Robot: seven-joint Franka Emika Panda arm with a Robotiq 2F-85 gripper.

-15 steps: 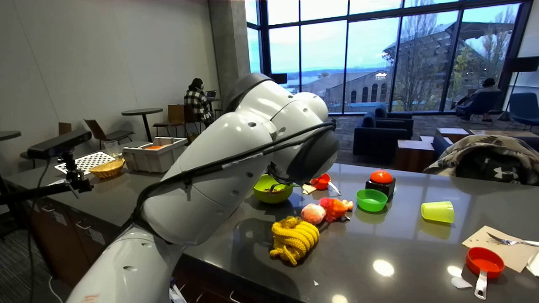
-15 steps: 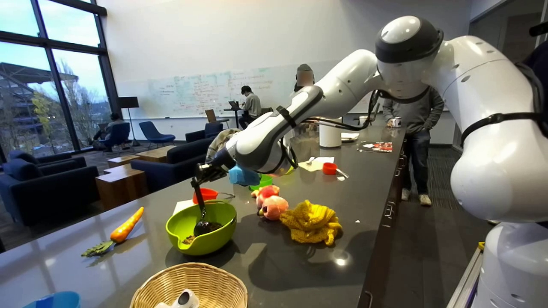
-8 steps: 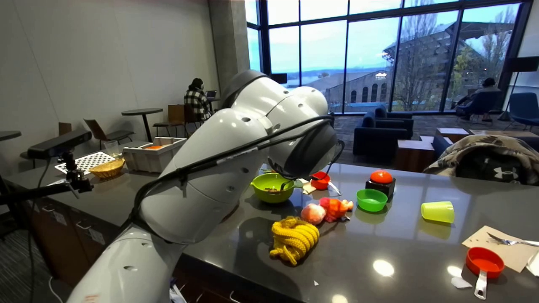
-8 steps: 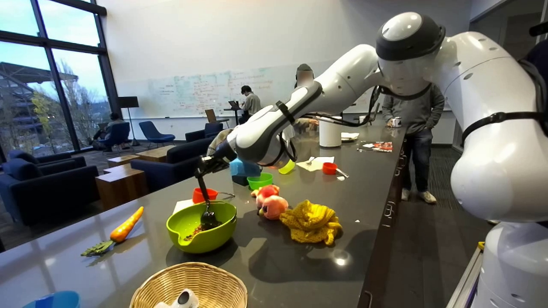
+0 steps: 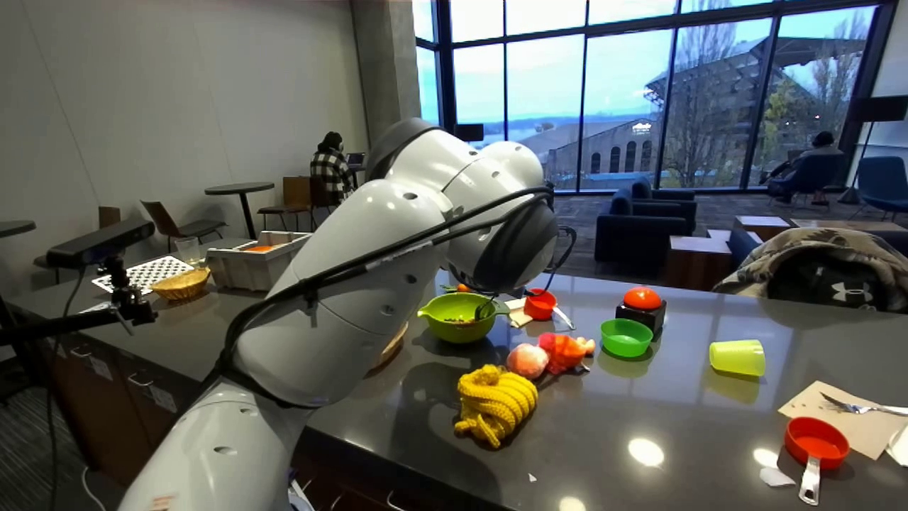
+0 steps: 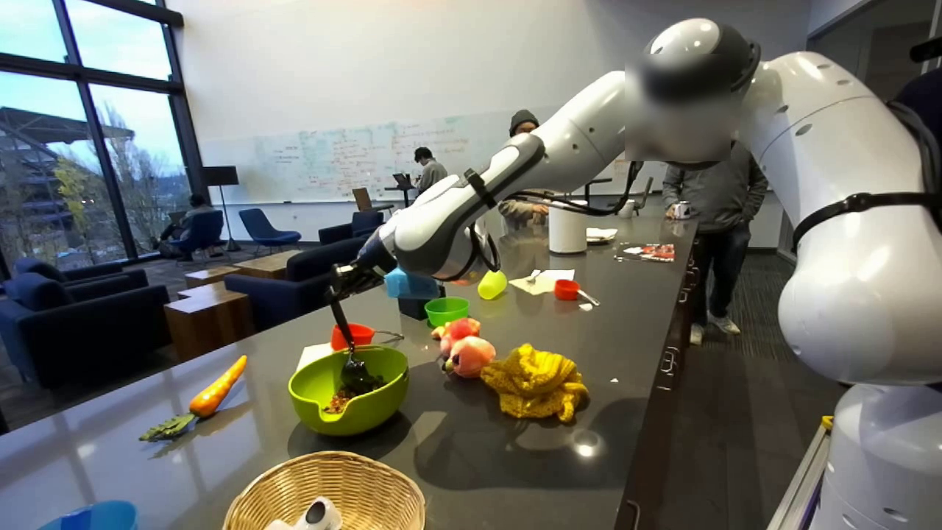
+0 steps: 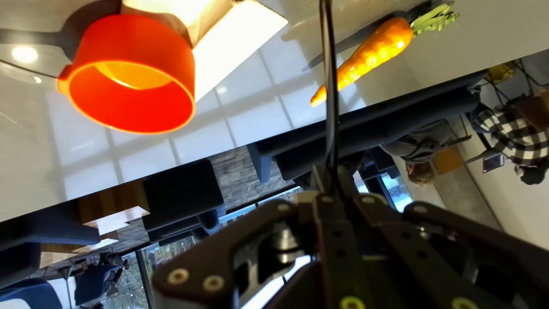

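Note:
My gripper (image 7: 330,171) is shut on the thin handle of a black spoon (image 7: 329,77). In an exterior view the spoon (image 6: 341,324) slants down from the gripper (image 6: 337,288) into a lime-green bowl (image 6: 346,421). Its black head rests among small dark and reddish bits in the bowl, partly hidden by the rim. The bowl also shows in an exterior view (image 5: 457,330), where the arm hides the gripper. A red measuring cup (image 6: 355,336) stands just behind the bowl; it is large in the wrist view (image 7: 133,51). An orange carrot (image 7: 373,47) lies beyond the handle.
A wicker basket (image 6: 331,471) stands in front of the bowl. A pink-red plush toy (image 6: 469,356) and a yellow knitted cloth (image 6: 535,383) lie beside it. A small green bowl (image 5: 627,338), a red push button (image 5: 642,299) and a yellow cup (image 5: 738,357) stand further along the counter.
The arm has risen slightly and shifted left in both exterior views. The held spoon has moved and tilted inside the green bowl, and the bowl has shifted slightly. More of the bits show.

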